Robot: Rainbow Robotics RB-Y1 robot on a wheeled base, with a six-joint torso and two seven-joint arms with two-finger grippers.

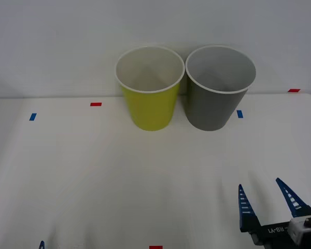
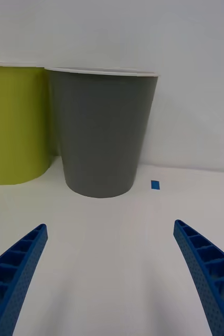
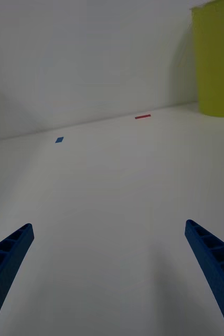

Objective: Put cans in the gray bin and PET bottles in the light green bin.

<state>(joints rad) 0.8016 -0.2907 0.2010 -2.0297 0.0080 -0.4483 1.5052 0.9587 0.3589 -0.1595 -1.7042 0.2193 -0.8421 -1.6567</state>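
two tall round tapered plastic bins stand side by side at the far edge of the white table (image 1: 93,176), against the pale wall. the yellow-green bin with a white rim (image 1: 150,88) is on the robot's left, and the dark-gray bin with a white rim (image 1: 218,87) is just beside it on the right, their rims nearly touching. both stand upright, and what shows of their pale insides holds nothing.

the right gripper (image 1: 264,199) hovers low over the near right part of the table, its blue ribbed fingers (image 2: 203,262) spread wide and holding nothing, pointed toward the gray bin. the left gripper (image 3: 109,273) sits at the near left edge of the table, its blue fingers (image 3: 214,262) also spread wide and empty.

small red tape marks (image 1: 96,104) and blue tape marks (image 1: 32,116) lie flat on the tabletop near the bins.
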